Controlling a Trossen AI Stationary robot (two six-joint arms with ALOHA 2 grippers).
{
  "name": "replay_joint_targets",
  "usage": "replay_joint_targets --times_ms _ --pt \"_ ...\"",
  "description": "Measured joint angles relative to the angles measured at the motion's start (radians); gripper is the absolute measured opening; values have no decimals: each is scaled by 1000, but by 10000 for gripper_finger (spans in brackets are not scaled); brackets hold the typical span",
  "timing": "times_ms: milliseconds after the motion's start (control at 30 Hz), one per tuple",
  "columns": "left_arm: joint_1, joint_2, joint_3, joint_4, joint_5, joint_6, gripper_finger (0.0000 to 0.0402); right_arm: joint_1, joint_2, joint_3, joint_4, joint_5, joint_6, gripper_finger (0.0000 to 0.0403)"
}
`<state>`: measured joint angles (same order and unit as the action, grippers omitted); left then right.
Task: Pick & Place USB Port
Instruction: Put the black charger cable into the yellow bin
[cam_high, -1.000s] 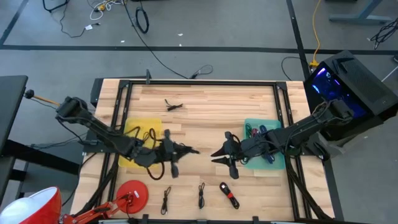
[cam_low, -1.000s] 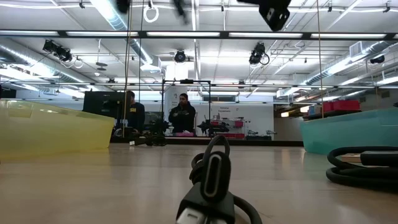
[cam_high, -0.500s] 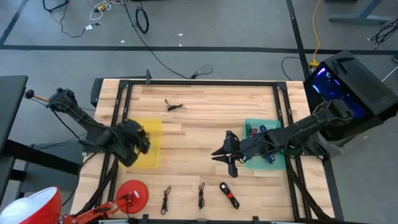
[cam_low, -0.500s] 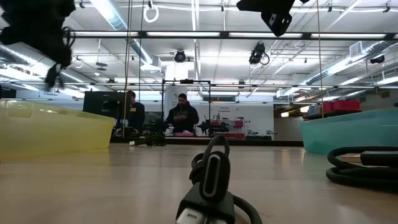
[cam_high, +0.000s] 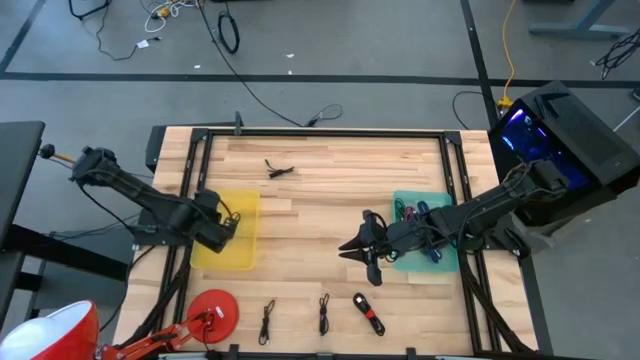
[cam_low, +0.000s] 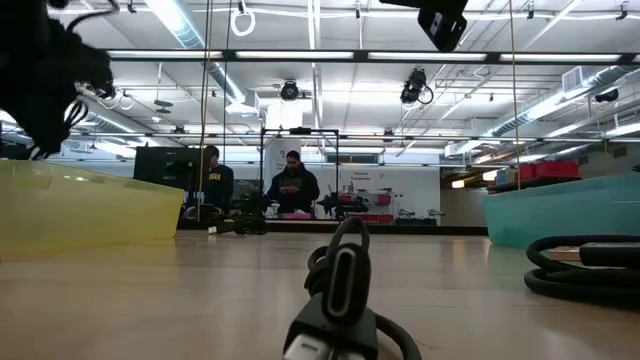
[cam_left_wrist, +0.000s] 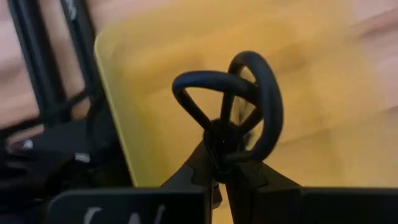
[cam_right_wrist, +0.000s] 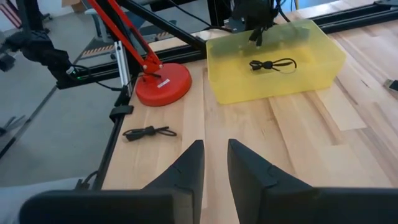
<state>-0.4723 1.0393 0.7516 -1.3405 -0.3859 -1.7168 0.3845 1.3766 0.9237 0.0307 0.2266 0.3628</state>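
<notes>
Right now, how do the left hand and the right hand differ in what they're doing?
The left hand is shut on a coiled black cable over the yellow bin; the right hand is open and holds nothing. The left hand sits over its bin, while the right hand hangs over bare table, beside the teal bin. Both are dark two-finger hands.
</notes>
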Motion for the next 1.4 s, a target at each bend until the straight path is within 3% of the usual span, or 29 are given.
replay_joint_targets --times_ms 267,567,900,1033,1200,1300,1400 --pt "80 -17 -46 117 40 104 20 3 0 0 22 -1 7 72" --pt "140 21 -43 122 66 142 25 4 0 0 37 -9 8 72" --pt "187 21 -43 172 -45 215 188 4 0 0 37 -8 -6 72" --pt "214 21 -43 241 -132 400 217 3 0 0 36 -6 -33 72" --pt "248 21 -43 508 -297 834 222 -1 0 0 34 -6 -64 72" --pt "311 21 -43 667 -317 1100 215 -1 0 0 34 8 -94 72" --pt "418 21 -43 729 -309 1232 207 -5 0 0 33 28 -124 72"
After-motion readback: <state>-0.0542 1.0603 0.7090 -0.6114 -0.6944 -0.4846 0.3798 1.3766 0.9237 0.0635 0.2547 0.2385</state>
